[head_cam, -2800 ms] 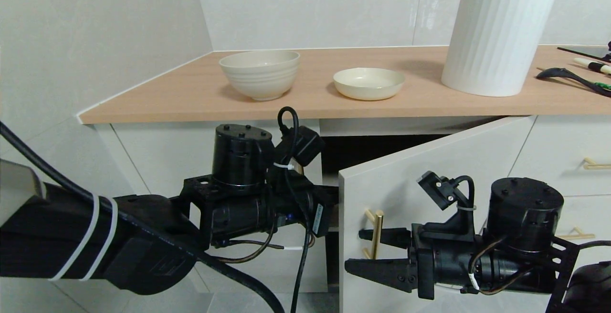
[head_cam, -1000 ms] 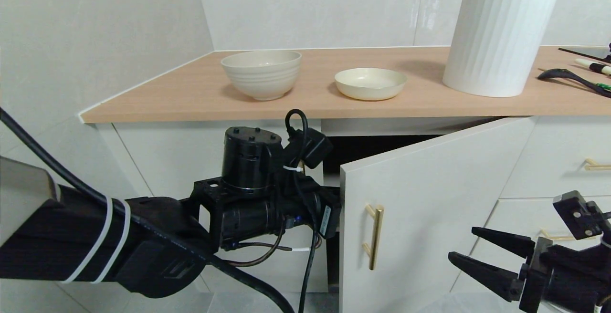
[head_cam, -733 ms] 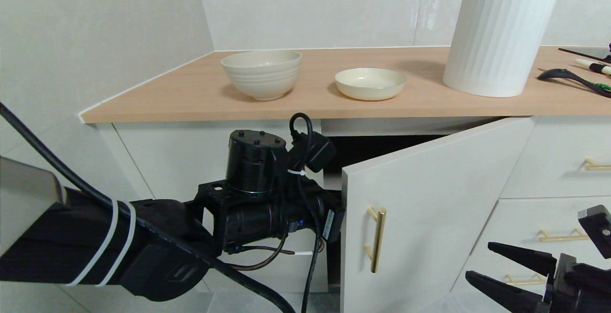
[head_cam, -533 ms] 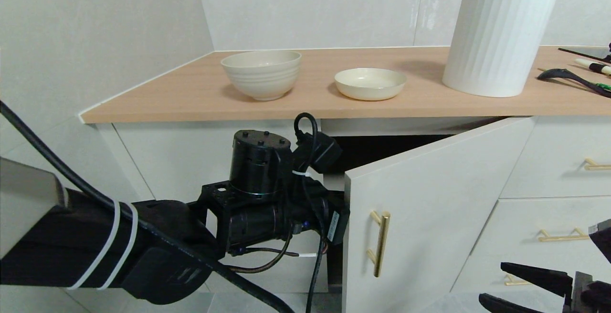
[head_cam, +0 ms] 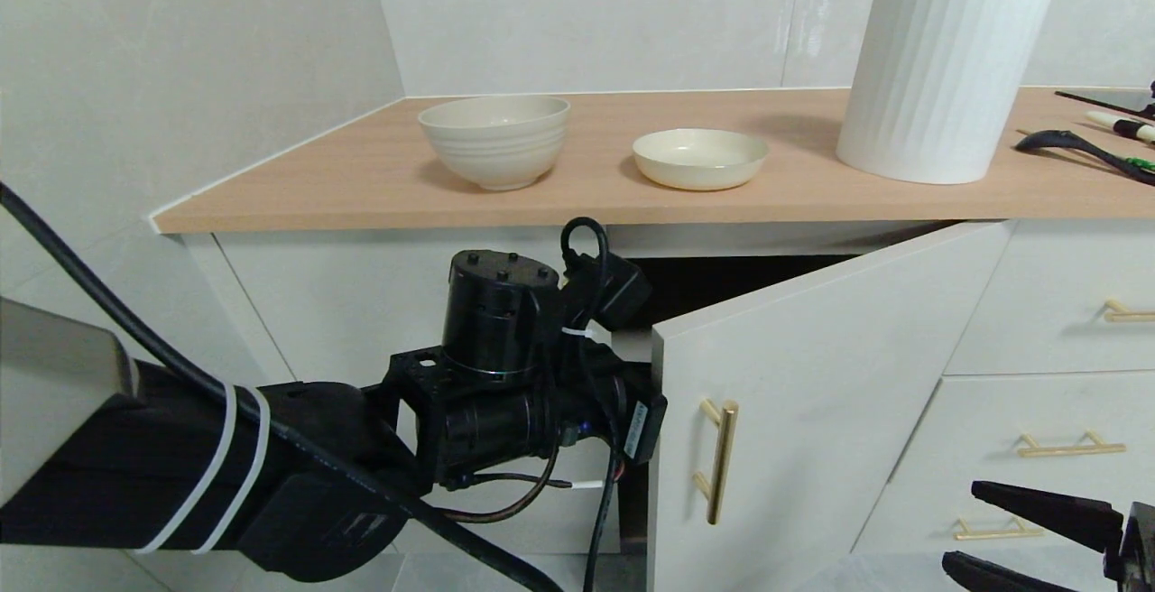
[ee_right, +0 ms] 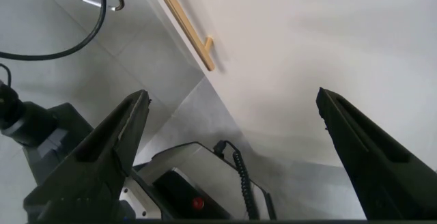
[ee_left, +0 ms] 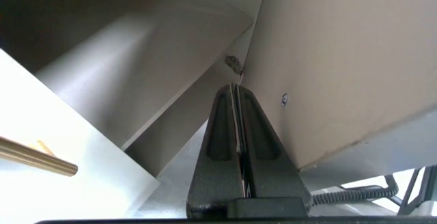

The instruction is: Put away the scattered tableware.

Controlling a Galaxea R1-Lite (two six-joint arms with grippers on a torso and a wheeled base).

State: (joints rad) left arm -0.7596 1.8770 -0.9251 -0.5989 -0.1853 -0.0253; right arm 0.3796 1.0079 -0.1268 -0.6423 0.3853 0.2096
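Observation:
A cream ribbed bowl (head_cam: 494, 139) and a shallow cream dish (head_cam: 700, 157) stand side by side on the wooden countertop (head_cam: 361, 186). Below them a white cabinet door (head_cam: 812, 375) with a gold handle (head_cam: 717, 461) hangs partly ajar. My left gripper (ee_left: 236, 91) is shut and empty, poked into the gap behind the door's free edge, against its inner face. My right gripper (head_cam: 959, 522) is open and empty, low at the right, in front of the drawers and apart from the handle (ee_right: 184, 22).
A tall white ribbed canister (head_cam: 943, 64) stands on the counter to the right of the dish. Dark utensils (head_cam: 1078, 145) lie at the far right. Drawers with gold handles (head_cam: 1065, 445) sit right of the door. A tiled wall closes the left side.
My right gripper has drawn back from the door handle, to the right. My left arm has shifted right into the gap, and the door has swung slightly further open.

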